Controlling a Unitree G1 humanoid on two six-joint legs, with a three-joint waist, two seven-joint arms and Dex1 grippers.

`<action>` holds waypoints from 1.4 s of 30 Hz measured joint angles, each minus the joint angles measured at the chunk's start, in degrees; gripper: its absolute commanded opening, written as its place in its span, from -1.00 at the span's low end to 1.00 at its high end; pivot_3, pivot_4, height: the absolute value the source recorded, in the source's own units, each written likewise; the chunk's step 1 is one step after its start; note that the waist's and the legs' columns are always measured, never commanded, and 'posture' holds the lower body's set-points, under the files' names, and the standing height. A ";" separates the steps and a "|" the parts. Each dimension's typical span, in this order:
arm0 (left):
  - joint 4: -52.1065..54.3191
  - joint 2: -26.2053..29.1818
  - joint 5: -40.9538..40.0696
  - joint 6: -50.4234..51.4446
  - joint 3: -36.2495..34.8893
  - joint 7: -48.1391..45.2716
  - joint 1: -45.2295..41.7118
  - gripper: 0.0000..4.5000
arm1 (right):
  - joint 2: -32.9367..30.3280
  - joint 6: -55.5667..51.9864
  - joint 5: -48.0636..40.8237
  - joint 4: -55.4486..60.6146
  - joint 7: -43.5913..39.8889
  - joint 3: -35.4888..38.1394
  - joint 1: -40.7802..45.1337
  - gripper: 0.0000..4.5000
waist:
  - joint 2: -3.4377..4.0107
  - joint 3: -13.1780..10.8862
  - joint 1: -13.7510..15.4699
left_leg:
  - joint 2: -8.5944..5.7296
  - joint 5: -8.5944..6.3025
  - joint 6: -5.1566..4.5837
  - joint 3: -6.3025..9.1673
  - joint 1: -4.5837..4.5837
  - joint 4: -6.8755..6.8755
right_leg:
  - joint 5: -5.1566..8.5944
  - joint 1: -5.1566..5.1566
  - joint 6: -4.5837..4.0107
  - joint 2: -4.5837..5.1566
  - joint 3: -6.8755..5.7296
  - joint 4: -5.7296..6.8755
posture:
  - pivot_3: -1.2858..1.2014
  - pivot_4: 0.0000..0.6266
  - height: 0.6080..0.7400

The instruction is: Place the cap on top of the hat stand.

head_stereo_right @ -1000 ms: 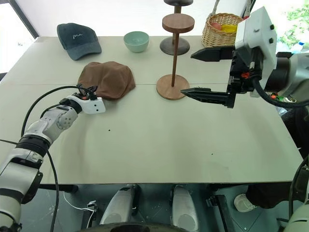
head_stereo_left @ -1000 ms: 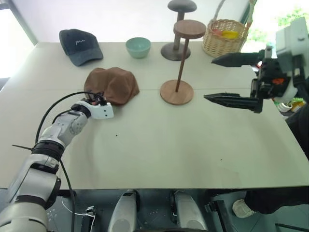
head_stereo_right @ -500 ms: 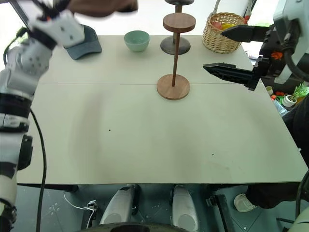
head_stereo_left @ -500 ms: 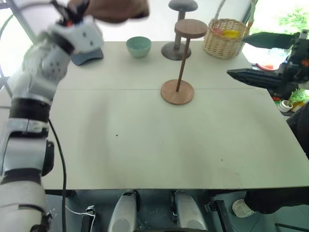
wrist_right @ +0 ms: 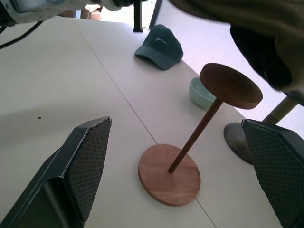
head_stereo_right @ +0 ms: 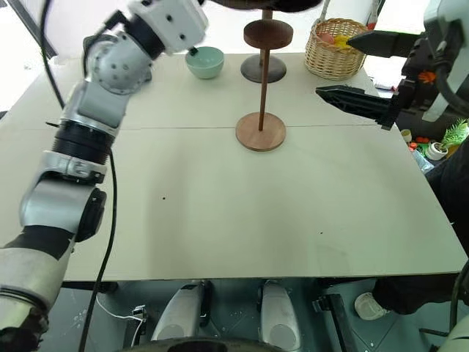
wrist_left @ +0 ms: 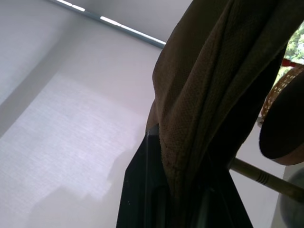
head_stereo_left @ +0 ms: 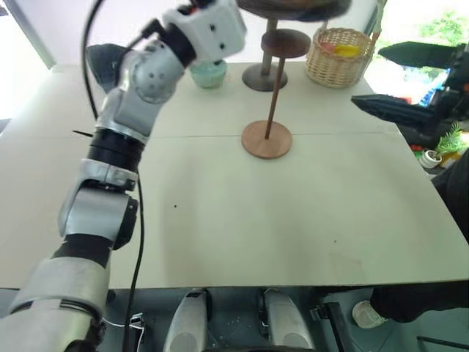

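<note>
The brown cap [wrist_left: 213,95] hangs in the air, pinched between the black fingers [wrist_left: 142,190] of my left gripper [wrist_left: 178,204], which is shut on its edge. It shows at the top edge of the head view, cap [head_stereo_right: 264,4], just above and slightly behind the disc top of the reddish-brown hat stand [head_stereo_right: 261,88]. The stand stands upright on its round base at mid table. My right gripper [wrist_right: 176,122] is open and holds nothing, level, to the right of the stand and pointing towards it.
At the back of the table are a pale green bowl [head_stereo_right: 204,61], a darker thick-stemmed stand [head_stereo_right: 264,70] and a wicker basket [head_stereo_right: 335,51]. A dark grey baseball cap [wrist_right: 161,45] lies at the far left. The table's right edge is near my right arm.
My left arm has lifted the cap off the table and swung it up and to the right, over the hat stand. The right gripper drew slightly to the right and stayed open.
</note>
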State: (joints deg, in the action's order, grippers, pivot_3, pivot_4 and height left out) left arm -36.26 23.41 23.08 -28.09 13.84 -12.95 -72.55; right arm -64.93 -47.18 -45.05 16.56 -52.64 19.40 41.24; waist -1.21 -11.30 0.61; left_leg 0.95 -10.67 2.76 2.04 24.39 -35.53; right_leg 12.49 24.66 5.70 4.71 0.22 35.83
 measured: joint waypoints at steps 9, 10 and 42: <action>1.08 0.79 3.98 0.12 1.45 -0.06 5.22 -0.98 | 0.04 -1.34 -1.52 2.70 2.87 1.60 -0.35 1.00 | 0.00 0.00 0.00 | 0.00 -0.04 -0.07 -0.01 0.00 -0.10 | 0.01 0.00 0.01 -0.01 0.04 0.08 | 0.03 -0.52 1.00; 1.08 0.72 4.44 0.11 1.61 0.04 5.39 -0.98 | 0.11 -1.38 -1.73 2.88 3.19 1.62 -0.35 1.00 | 0.00 0.00 0.02 | 0.00 -0.04 -0.07 -0.01 0.01 -0.13 | 0.01 0.00 0.01 -0.01 0.05 0.08 | 0.03 -0.52 1.00; 30.89 16.00 -32.76 28.43 -8.23 -40.72 20.53 0.89 | -0.08 3.72 2.29 3.56 0.42 -2.03 -4.55 1.00 | 0.04 0.00 -0.36 | 0.00 -0.17 -0.29 -0.04 0.04 -0.45 | 0.14 -0.04 -0.20 -0.04 0.14 0.19 | 0.03 -0.52 1.00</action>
State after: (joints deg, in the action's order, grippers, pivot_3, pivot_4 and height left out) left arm -5.37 39.41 -9.67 0.34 5.61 -53.67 -52.02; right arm -65.00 -43.46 -42.76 20.12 -52.22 17.38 36.69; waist -1.18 -11.30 0.25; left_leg 0.96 -10.85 2.47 1.99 24.43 -35.98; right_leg 12.63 24.63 5.51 4.66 0.36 36.02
